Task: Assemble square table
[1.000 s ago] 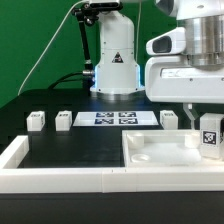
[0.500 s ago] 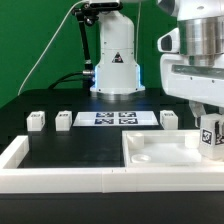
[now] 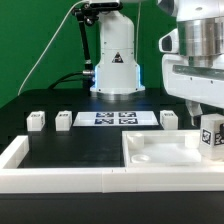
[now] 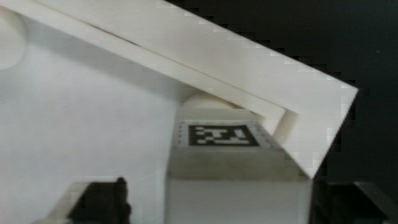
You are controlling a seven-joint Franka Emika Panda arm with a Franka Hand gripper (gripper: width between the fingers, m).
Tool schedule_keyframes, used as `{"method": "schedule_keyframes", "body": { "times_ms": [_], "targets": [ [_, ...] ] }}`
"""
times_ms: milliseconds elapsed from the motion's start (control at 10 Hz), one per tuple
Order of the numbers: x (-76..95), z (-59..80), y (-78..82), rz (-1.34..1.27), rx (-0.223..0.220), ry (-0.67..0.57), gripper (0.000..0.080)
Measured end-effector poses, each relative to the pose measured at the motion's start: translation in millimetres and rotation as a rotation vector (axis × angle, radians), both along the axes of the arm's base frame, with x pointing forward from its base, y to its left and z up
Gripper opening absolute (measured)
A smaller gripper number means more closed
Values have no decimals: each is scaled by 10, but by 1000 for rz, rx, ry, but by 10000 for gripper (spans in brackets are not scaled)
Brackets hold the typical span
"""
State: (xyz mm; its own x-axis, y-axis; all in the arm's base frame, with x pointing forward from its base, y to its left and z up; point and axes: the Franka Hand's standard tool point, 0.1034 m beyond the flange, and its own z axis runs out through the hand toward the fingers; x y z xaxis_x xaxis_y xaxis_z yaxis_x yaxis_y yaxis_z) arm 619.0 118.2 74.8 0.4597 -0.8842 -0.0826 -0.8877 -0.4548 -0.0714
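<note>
Square table top (image 3: 160, 160) flat, rim up, lower right of exterior frame; leg (image 3: 211, 136) upright at its right corner, long axis vertical, tag facing camera; gripper (image 4: 228, 200) jaws spread either side of leg

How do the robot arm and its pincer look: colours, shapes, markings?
The arm is glossy white and rounded, with a silver metal cylindrical section. The pincer has a white blocky body and two black fingers.
</note>
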Motion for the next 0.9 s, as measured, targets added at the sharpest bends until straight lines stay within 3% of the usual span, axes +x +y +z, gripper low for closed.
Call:
{"method": "schedule_keyframes", "body": {
  "times_ms": [100, 200, 900],
  "targets": [
    [-2, 0, 11, 155, -4, -16, 625],
    [-4, 0, 20, 260, -6, -27, 642],
    [-10, 9, 34, 993, -22, -96, 649]
  ]
}}
